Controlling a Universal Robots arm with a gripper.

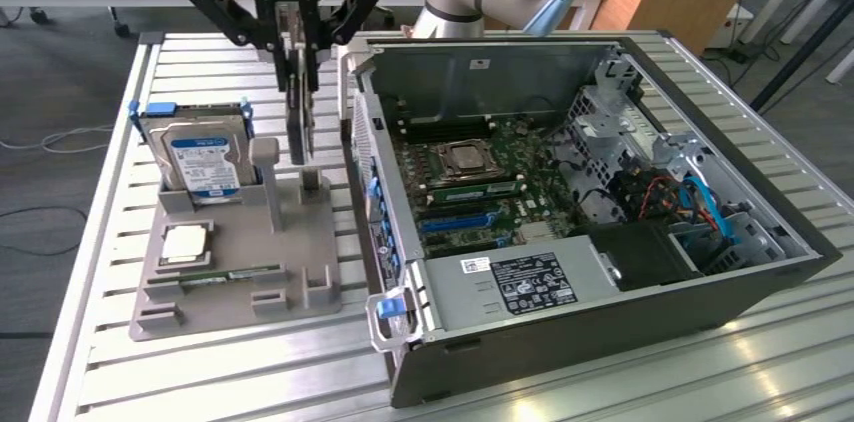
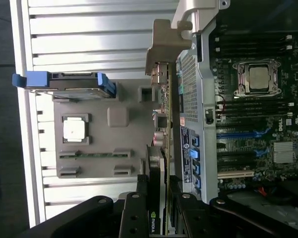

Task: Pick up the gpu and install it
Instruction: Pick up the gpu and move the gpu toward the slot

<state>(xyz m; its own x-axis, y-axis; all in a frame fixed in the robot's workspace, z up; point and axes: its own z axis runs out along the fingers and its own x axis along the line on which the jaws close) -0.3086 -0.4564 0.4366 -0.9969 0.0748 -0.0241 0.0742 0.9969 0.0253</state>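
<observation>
The gpu (image 1: 302, 122) is a thin dark card seen edge-on, standing upright over the grey holder tray (image 1: 327, 242). Its lower edge hangs in the air, clear above the tray's two tall posts. My gripper (image 1: 302, 47) comes down from above and is shut on the card's upper part. In the wrist view the gpu (image 2: 161, 124) runs as a long narrow strip with a metal bracket (image 2: 164, 44) at its far end, and my gripper (image 2: 159, 198) clamps it from both sides. The card lies just beside the open computer case (image 1: 574, 192).
A silver blue-labelled hard drive (image 1: 200, 157) stands in the tray, with a square processor chip (image 1: 184, 242) and a slim green RAM stick (image 1: 214, 280) lying in it. The open case shows the motherboard with blue slots (image 1: 467, 222) and a power supply (image 1: 527, 277). Everything sits on a slatted metal table (image 1: 200, 382).
</observation>
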